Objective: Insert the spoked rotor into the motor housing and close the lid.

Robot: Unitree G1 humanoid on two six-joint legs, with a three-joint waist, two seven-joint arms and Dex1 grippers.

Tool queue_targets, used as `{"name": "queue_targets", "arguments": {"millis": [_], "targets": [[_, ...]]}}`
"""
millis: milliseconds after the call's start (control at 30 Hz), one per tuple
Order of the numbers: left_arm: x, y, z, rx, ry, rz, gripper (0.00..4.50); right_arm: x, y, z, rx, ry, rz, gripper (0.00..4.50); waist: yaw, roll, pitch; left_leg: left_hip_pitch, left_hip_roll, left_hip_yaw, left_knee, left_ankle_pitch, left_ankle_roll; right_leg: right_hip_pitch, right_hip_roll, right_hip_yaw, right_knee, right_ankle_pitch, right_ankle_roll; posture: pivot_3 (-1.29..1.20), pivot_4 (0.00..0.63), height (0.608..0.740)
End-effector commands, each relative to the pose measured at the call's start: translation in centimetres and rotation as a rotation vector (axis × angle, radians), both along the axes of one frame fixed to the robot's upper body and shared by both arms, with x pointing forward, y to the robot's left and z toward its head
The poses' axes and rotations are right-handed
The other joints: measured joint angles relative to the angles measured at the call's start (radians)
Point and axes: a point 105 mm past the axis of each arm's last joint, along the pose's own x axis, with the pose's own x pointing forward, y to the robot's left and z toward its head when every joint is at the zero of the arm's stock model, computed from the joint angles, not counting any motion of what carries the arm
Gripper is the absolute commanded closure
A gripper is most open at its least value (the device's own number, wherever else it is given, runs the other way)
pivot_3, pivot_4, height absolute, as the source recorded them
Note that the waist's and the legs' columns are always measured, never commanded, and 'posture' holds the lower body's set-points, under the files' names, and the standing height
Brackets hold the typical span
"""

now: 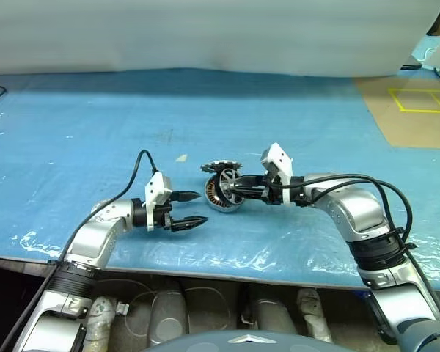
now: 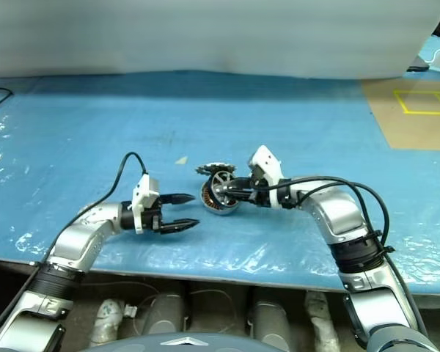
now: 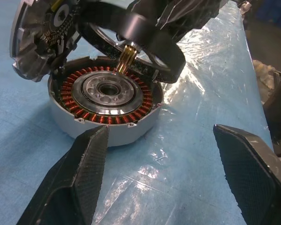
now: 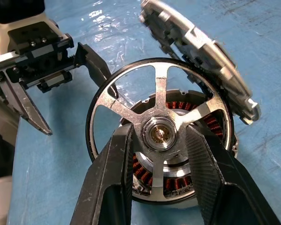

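- Right gripper (image 4: pixel 159 140) clamps the black-rimmed, silver-spoked rotor (image 4: pixel 159 129), tilted just above the copper-wound round housing (image 3: pixel 105 101).
- Left gripper (image 1: pixel 191 209) waits beside, jaws wide, empty.
- Ribbed grey disc lid (image 4: pixel 199 49) leans on the housing's far rim.

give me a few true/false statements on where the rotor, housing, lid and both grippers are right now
1. The right gripper is shut on the black-rimmed, silver-spoked rotor. True.
2. The rotor already sits flat inside the round copper-wound motor housing. False: it is held tilted above the housing.
3. The left gripper is open and holds nothing. True.
4. The ribbed grey metal lid lies flat on top of the housing. False: it stands tilted at the housing's edge, leaving the windings uncovered.
5. The housing rests on the blue table cover. True.
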Motion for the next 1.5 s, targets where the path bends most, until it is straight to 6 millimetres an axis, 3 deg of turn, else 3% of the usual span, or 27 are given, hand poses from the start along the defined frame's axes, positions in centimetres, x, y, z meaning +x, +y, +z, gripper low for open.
{"name": "queue_targets", "arguments": {"millis": [33, 667, 967, 1500], "targets": [[0.1, -0.1, 0.8, -0.010, -0.044, -0.008, 0.76, 0.5, 0.5, 0.2, 0.013, -0.021, -0.005, 2.82, -0.002, 0.000, 0.000, 0.000, 0.000, 0.000, 0.000, 0.000, 0.000, 0.000, 0.000, 0.000, 0.000, 0.000, 0.000, 0.00, 0.150, 0.740], [0.1, -0.3, 1.0, -0.007, -0.046, -0.021, 0.76, 1.0, 1.5, 1.1, 0.068, -0.038, -0.018, 2.82, -0.004, 0.000, 0.000, 0.003, 0.000, 0.000, 0.000, 0.000, 0.000, 0.002, 0.000, 0.000, 0.001, 0.000, 0.000, 0.00, 0.150, 0.740], [0.0, -0.3, 0.9, -0.008, -0.045, -0.022, 0.76, 1.5, 0.3, -0.7, 0.034, 0.002, -0.066, 2.82, -0.002, -0.001, 0.000, 0.003, 0.000, 0.000, 0.000, 0.000, 0.000, 0.002, 0.000, 0.000, 0.000, 0.000, 0.000, 0.00, 0.150, 0.740], [0.0, -0.6, 1.1, -0.011, -0.048, -0.026, 0.76, 0.9, 1.3, 0.7, 0.014, -0.087, 0.013, 2.82, -0.001, -0.001, 0.000, 0.003, 0.000, 0.000, 0.000, 0.000, 0.000, 0.002, 0.000, 0.000, 0.000, 0.000, 0.000, 0.00, 0.150, 0.740]]}}
